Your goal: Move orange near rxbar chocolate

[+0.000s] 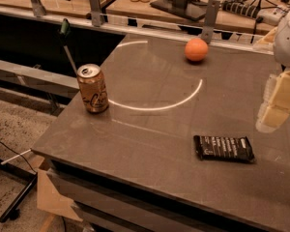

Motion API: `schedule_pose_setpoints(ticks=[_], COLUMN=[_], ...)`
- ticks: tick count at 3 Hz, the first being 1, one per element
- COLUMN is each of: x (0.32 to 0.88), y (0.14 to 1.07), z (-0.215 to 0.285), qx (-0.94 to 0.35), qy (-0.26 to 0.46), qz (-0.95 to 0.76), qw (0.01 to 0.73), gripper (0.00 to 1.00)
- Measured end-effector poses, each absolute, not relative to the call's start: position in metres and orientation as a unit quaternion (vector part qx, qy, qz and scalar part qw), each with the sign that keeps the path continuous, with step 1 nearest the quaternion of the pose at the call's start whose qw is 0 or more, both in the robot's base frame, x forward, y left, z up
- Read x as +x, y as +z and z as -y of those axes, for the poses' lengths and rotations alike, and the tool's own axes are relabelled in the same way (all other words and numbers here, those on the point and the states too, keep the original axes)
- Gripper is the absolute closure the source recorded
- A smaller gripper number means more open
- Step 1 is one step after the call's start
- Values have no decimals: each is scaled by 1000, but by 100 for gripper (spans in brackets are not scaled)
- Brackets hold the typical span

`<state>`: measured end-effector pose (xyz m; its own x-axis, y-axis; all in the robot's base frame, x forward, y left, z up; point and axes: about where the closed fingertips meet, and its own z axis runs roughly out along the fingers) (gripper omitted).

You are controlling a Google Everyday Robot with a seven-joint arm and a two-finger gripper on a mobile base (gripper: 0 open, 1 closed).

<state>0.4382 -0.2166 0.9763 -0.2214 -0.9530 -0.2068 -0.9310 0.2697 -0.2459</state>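
- rxbar chocolate (pixel 224 148) lies flat by the worktop's front right corner, and that is my drop spot.
- gripper (pixel 274 108) hovers at the right edge, clear of both; it is open.
- orange (pixel 196 49) sits by the far edge. I'd centre squarely over it, since it may roll.

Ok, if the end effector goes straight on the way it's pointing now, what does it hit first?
Probably bare table just right of the rxbar chocolate. The end effector hangs at the view's right edge, pointing down and slightly left; depth is unclear, so it might clip the bar's right end.
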Motion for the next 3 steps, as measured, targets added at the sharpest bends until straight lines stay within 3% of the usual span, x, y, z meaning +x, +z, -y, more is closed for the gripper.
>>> schedule_pose_setpoints(ticks=[2,3], x=[450,491], y=[982,979], z=[226,265], qx=[-585,-522], qy=[-19,30], qz=[-783,-781], qw=[210,340], gripper=[0,0])
